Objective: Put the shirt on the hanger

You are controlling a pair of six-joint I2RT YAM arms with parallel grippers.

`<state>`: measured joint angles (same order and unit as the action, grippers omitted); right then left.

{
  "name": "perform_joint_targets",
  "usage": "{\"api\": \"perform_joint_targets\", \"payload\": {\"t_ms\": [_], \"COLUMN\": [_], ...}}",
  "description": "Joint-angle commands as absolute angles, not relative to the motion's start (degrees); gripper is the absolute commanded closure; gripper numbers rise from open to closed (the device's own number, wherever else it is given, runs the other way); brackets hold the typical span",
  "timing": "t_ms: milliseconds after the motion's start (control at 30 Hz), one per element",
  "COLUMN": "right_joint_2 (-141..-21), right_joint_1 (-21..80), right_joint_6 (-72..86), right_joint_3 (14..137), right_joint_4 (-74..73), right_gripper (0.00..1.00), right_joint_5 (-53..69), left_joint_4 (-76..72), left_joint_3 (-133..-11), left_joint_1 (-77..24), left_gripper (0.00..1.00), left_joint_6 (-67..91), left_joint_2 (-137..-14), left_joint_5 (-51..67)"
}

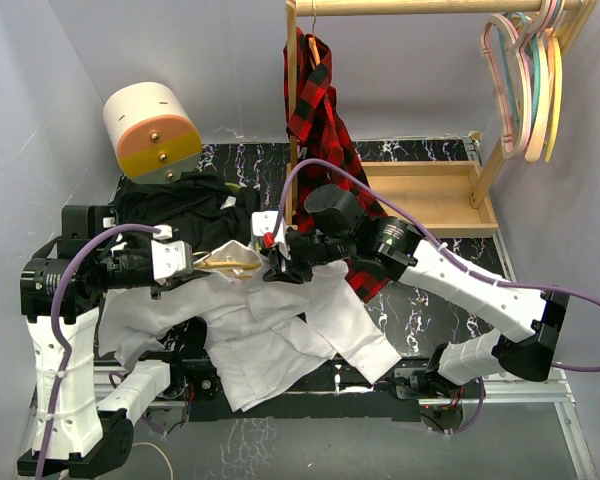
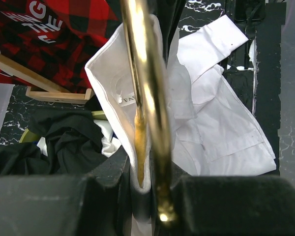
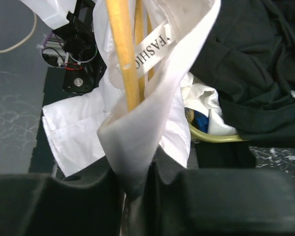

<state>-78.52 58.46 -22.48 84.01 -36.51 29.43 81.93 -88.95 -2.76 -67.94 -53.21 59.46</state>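
Two narrow grips sat at the collar of the shirt (image 1: 270,340), sprawled at the near edge of the table (image 1: 400,318): the left gripper (image 1: 202,262) clamping the hanger (image 1: 230,263), apparently to steady it, the right gripper (image 1: 277,262) nipping collar cloth to draw it over.

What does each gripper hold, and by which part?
Left gripper: the hanger, by its bar, with the shirt collar pinched alongside. Right gripper: the shirt, by its collar fold.
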Motion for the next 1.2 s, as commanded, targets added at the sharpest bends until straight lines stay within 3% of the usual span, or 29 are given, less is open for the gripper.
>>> {"api": "perform_joint_targets", "payload": {"t_ms": [0,133,267,300,367,433,500,567,767,900,1033,1100,1167], "right_joint_2": [-78.3,-79.5,-80.3,-80.4,-80.5,-78.5,-74.5,-69.3,-54.4,-46.4,-45.7,-46.2,-45.7], "right_joint_1": [58.5,58.5,58.5,58.5,58.5,58.5,58.5,58.5,58.5,58.5,58.5,58.5,58.5], "right_joint_6": [-21.9,-19.8,-15.0,-12.4,-7.2,-2.7,1.6,6.2,13.5,14.6,14.9,15.1,14.7], "right_joint_3": [86.9,88.4,88.4,88.7,89.0,86.6,82.3,78.0,71.8,73.4,85.1,92.4,98.2], "right_joint_4": [-35.2,-33.2,-29.4,-29.3,-30.6,-31.6,-31.7,-32.2,-39.6,-44.1,-54.9,-60.1,-62.9], "right_gripper": [0.85,0.92,0.92,0.92,0.92,0.92,0.92,0.92,0.92,0.92,0.92,0.92,0.92], "right_joint_5": [32.2,34.8,32.2,29.6,21.8,16.2,12.1,9.0,1.4,1.5,-3.4,-6.4,-7.1], "left_joint_4": [81.6,80.0,77.7,76.5,73.9,69.9,65.4,62.1,54.3,57.7,63.3,64.7,66.9], "left_joint_3": [-90.4,-90.2,-89.8,-89.4,-88.2,-85.9,-83.0,-79.9,-74.5,-75.6,-81.8,-85.9,-90.0], "left_joint_1": [-2.6,-2.6,-2.6,-2.6,-2.6,-2.6,-2.6,-2.7,-2.6,-2.6,-2.6,-2.6,-2.6], "left_gripper": [1.00,1.00,1.00,0.95,0.56,0.25,0.11,0.04,0.03,0.03,0.04,0.10,0.24], "left_joint_6": [-69.3,-67.8,-65.0,-63.3,-60.8,-58.4,-54.9,-52.2,-41.2,-41.4,-42.8,-41.2,-40.5], "left_joint_2": [-53.2,-53.1,-53.0,-52.8,-52.0,-50.3,-48.7,-48.2,-50.7,-52.7,-56.4,-59.7,-63.5], "left_joint_5": [65.1,66.0,66.6,66.0,62.3,55.1,45.4,37.4,22.4,29.8,39.2,39.9,39.9]}}
